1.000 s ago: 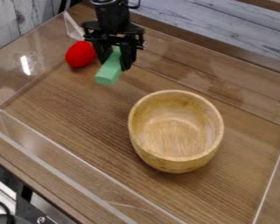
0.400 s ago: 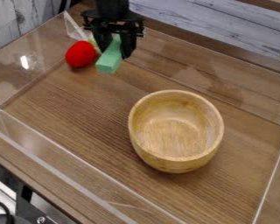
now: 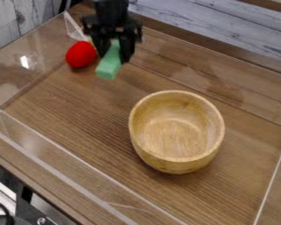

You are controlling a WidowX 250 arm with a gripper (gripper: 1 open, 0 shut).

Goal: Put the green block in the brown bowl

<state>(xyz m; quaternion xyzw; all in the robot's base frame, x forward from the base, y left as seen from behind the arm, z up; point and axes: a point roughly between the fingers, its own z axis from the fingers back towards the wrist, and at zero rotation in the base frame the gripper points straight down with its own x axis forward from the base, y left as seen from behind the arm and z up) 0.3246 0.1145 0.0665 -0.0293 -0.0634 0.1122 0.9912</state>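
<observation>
Gripper (image 3: 112, 51) clamped on the green block (image 3: 109, 63), hanging tilted above the worktop (image 3: 73, 123), just beside a red toy (image 3: 78, 55) and well apart from the empty brown bowl (image 3: 177, 132). Held only at its upper end; could swing, slip mid-carry, or clip the bowl's thick rim.
</observation>
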